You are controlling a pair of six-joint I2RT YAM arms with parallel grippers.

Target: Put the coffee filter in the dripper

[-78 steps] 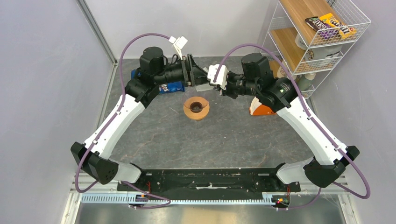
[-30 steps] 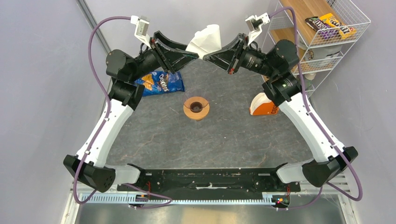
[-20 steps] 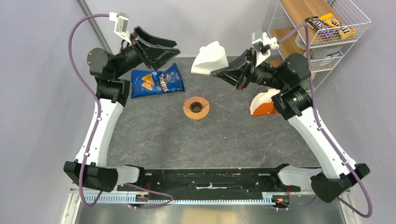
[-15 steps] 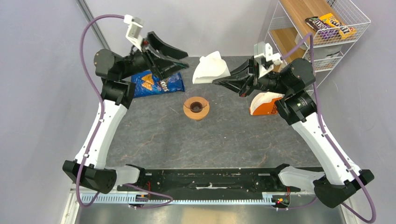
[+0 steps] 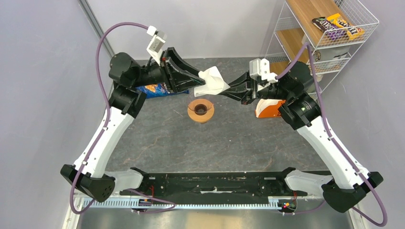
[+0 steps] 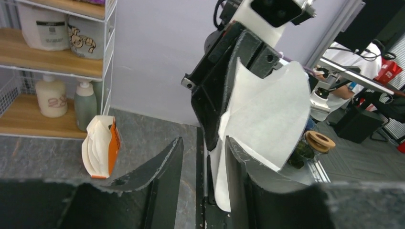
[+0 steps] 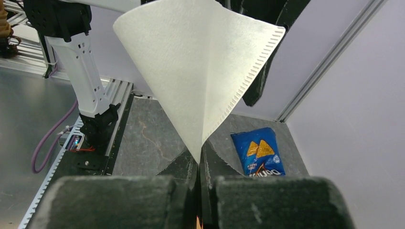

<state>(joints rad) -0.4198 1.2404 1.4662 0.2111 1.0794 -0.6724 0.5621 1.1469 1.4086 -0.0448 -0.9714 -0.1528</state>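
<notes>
The white paper coffee filter [image 5: 211, 82] hangs in the air just behind and above the orange dripper [image 5: 200, 109], which stands on the table. My right gripper [image 5: 228, 93] is shut on the filter's pointed tip [image 7: 199, 151], and the cone fans out above the fingers [image 7: 200, 62]. My left gripper [image 5: 197, 82] is open at the filter's wide end. In the left wrist view one fold of the filter [image 6: 267, 114] lies in the gap, against the right-hand finger [image 6: 239, 167]. The dripper [image 6: 319, 141] shows past the filter's edge.
An orange-and-white pack [image 5: 267, 109] stands right of the dripper, under my right arm. A blue Doritos bag [image 5: 152, 88] lies at the back left, partly hidden by my left arm. A wire shelf rack [image 5: 329, 33] with snacks and bottles stands at the back right.
My left gripper let go of the filter, swung away left, then came back to its wide end. My right gripper lifted the filter up above the dripper.
</notes>
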